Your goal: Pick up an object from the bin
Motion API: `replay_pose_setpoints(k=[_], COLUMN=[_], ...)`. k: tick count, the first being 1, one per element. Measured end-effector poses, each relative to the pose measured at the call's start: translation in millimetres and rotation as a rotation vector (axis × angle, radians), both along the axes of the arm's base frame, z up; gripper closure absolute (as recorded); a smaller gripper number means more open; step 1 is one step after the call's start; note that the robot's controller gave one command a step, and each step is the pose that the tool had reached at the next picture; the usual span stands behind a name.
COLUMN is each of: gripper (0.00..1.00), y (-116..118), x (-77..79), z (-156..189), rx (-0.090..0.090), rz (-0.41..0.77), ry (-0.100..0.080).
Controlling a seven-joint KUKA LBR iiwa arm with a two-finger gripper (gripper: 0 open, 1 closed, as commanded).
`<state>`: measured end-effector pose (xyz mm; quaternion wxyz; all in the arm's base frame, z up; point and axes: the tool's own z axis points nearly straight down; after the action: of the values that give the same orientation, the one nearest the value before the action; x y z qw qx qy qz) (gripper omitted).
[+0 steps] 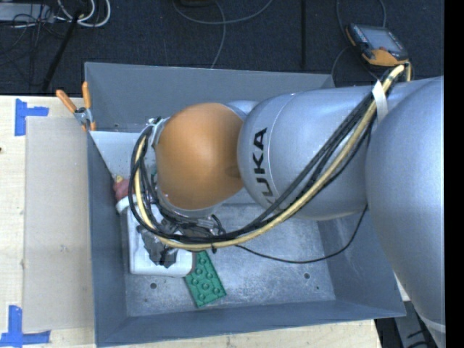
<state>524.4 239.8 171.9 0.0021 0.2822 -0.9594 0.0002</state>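
Your grey metal bin [101,296] holds few things, and they all lie in its left half. The arm [312,165] comes in from the right and covers much of the bin's middle. Its orange cover [199,154] sits over the left-centre of the floor, and black and yellow cables [304,187] loop under it and back along the arm.

Below the orange cover you can see the dark hardware of the jaws. It is low in the bin, over a white flat piece [141,256] that lies close along the left wall in the lower-left part of the floor. The hardware shows as a dark mass against the white, so you cannot tell whether the jaws are open or closed, or whether they touch the white piece. Part of the piece is hidden under the wrist and cables.

A green studded plate [204,281], like a toy building brick, lies flat on the floor at a slant just right of and below the white piece. Its upper end is near the piece's lower right corner, and you cannot tell whether the two touch.

A small reddish thing [120,187] lies further up the left wall, partly behind the cable loop. Too little of it shows for you to tell what it is.

The right half of the floor that you can see under the arm is bare speckled grey metal.
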Motion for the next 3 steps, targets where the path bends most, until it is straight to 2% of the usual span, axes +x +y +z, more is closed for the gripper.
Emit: replay_pose_setpoints(k=[1,2,3], gripper=[0.00,0.00,0.00], y=[0,-25,-132], x=[0.9,6.0,54.9], z=[2,-79,-99], rx=[0.001,-0.001,0.003], rz=[-0.004,-0.105,-0.003], ry=[-0.002,0.001,-0.013])
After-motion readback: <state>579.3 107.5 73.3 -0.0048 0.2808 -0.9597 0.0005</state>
